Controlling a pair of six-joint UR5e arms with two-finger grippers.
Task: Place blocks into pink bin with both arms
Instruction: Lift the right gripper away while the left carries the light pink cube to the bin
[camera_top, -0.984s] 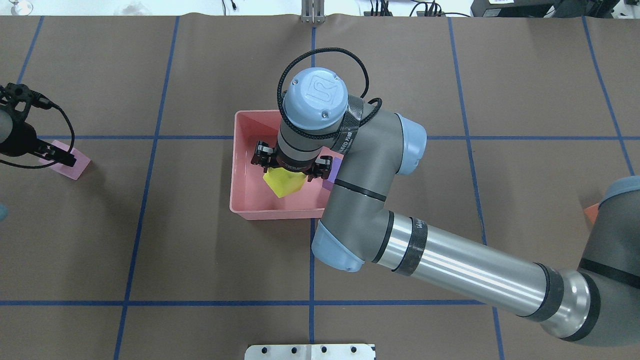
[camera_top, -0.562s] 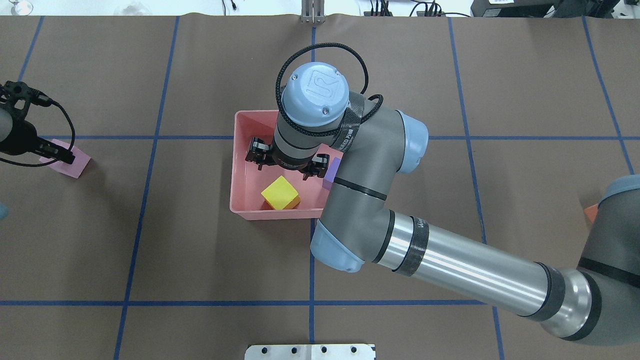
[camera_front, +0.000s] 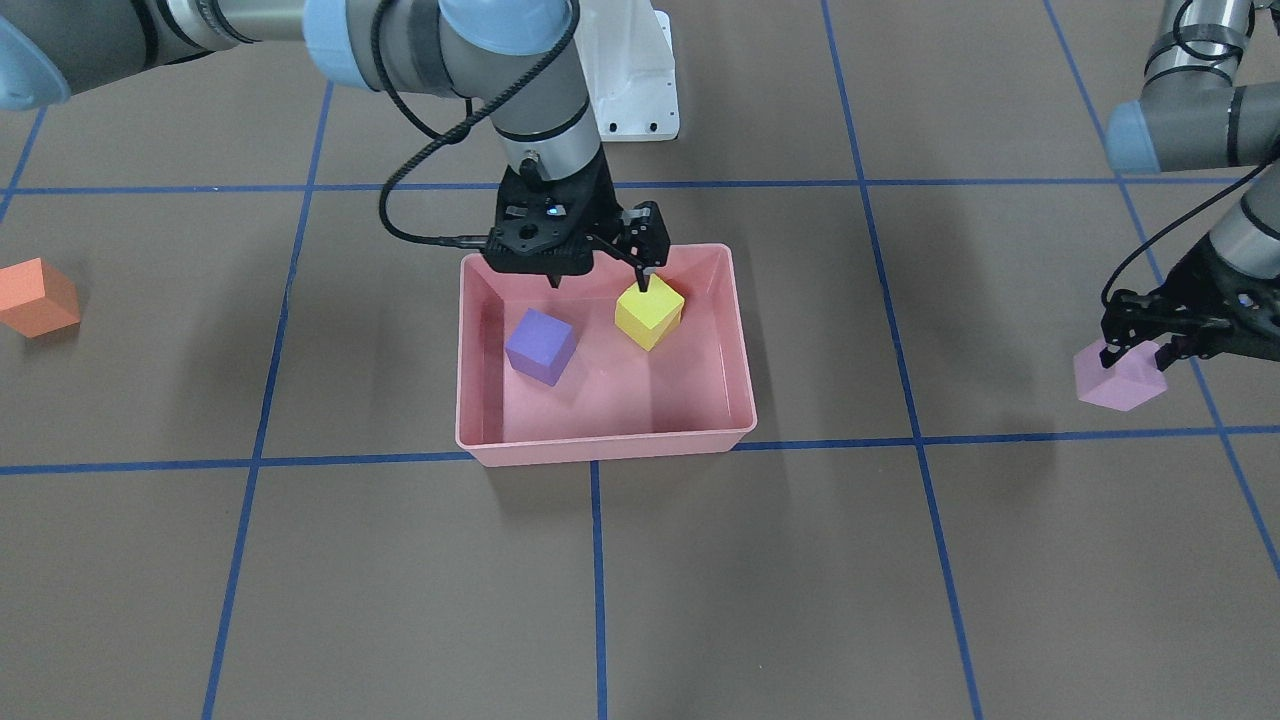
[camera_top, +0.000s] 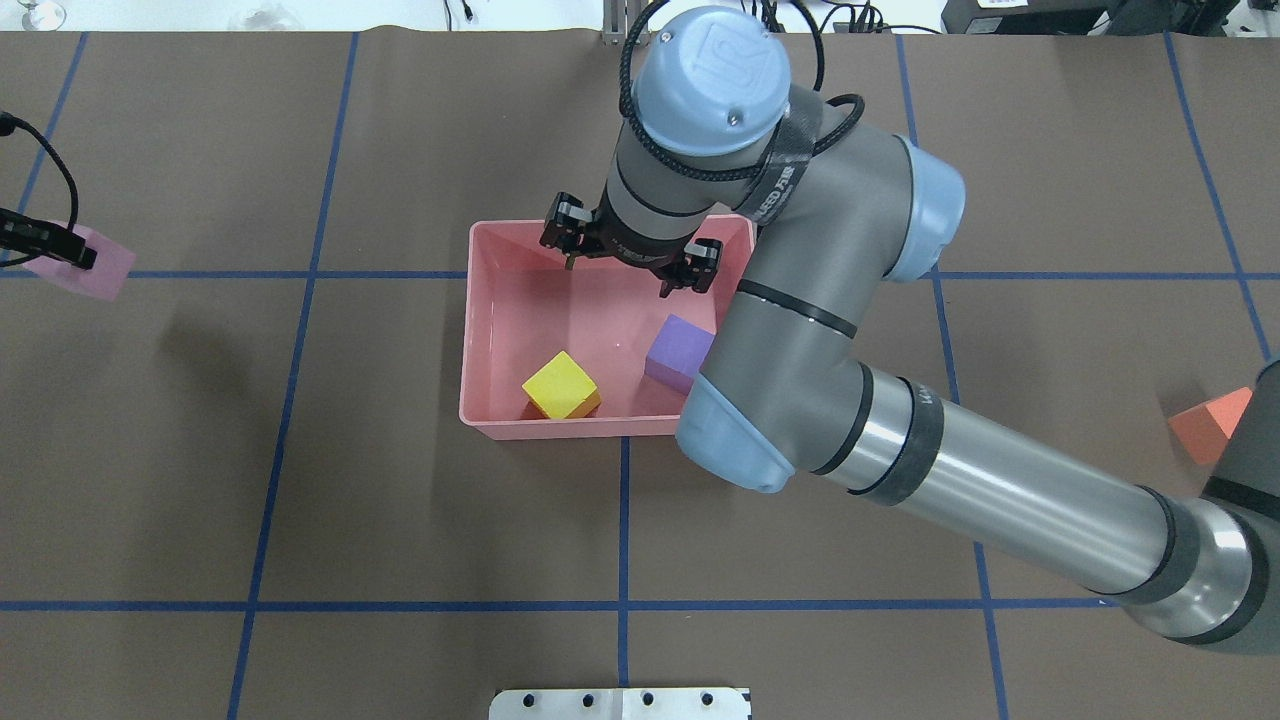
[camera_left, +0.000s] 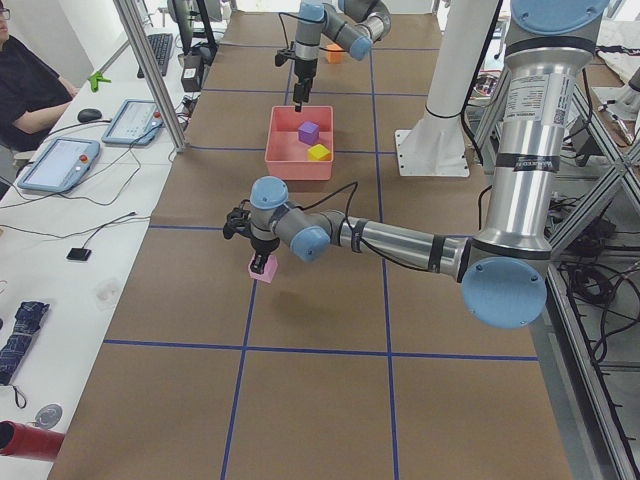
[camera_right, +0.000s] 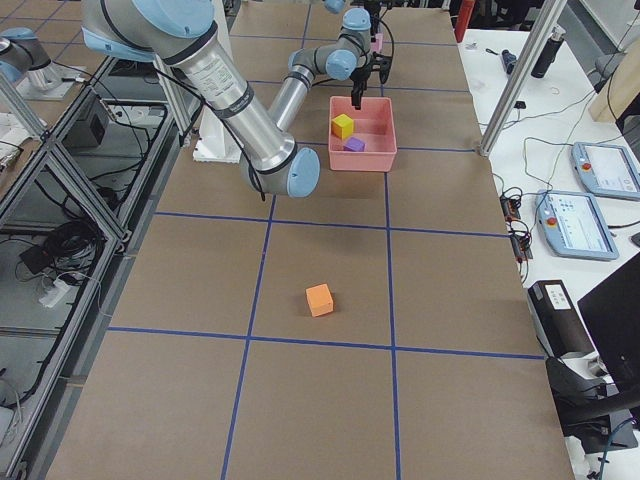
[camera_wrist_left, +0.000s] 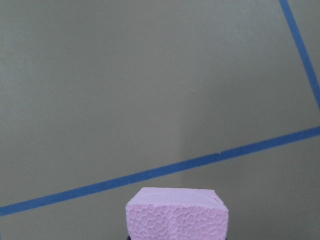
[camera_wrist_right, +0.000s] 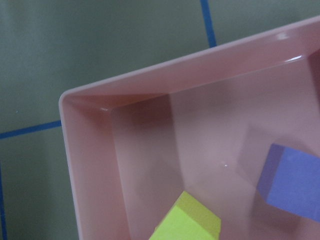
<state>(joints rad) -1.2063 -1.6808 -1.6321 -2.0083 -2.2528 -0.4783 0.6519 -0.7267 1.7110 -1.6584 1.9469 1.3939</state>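
The pink bin holds the yellow block and the dark purple block; both also show in the front view, the yellow block and the purple block. My right gripper is open and empty above the bin's far side, its fingertip well above and beyond the yellow block. My left gripper is shut on the pale pink block at the table's far left and holds it slightly above the table. The orange block lies on the table at the far right.
The robot's white pedestal base stands on the near side of the bin. Blue tape lines cross the brown table cover. An operator's desk with tablets runs along the far side of the table.
My right gripper let go of the yellow block, which now rests in the bin, then rose and moved toward the bin's far rim. My left gripper closed on the pink block and lifted it.
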